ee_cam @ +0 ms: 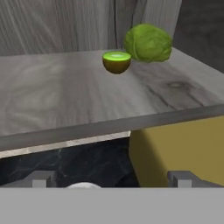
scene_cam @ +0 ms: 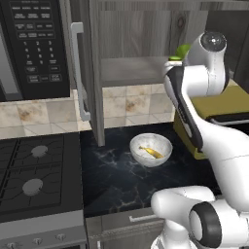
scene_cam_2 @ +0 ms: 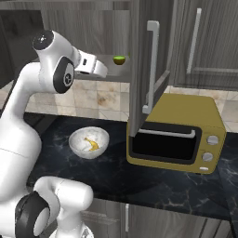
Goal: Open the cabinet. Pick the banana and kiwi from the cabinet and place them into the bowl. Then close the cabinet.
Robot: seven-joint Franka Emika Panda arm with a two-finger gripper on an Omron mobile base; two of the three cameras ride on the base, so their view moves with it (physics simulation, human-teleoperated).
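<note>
Hand view: gripper [ee_cam: 112,179] wide open, empty, short of kiwi [ee_cam: 116,62]

One banana [scene_cam: 151,152], one kiwi [ee_cam: 116,61], one bowl [scene_cam: 151,149]

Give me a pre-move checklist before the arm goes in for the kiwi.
1. Cabinet doors open: ok, both swung out.
2. Banana already in the bowl: ok.
3. Kiwi located: ok, on the shelf, cut face up, ahead of the hand.
4. Gripper open and empty: ok, fingertips stand wide apart.
5. Right target: ok, but the green lumpy vegetable sits close behind the kiwi; whether they touch, cannot tell.
6. Path to the kiwi: ok, bare shelf between hand and fruit.
</note>
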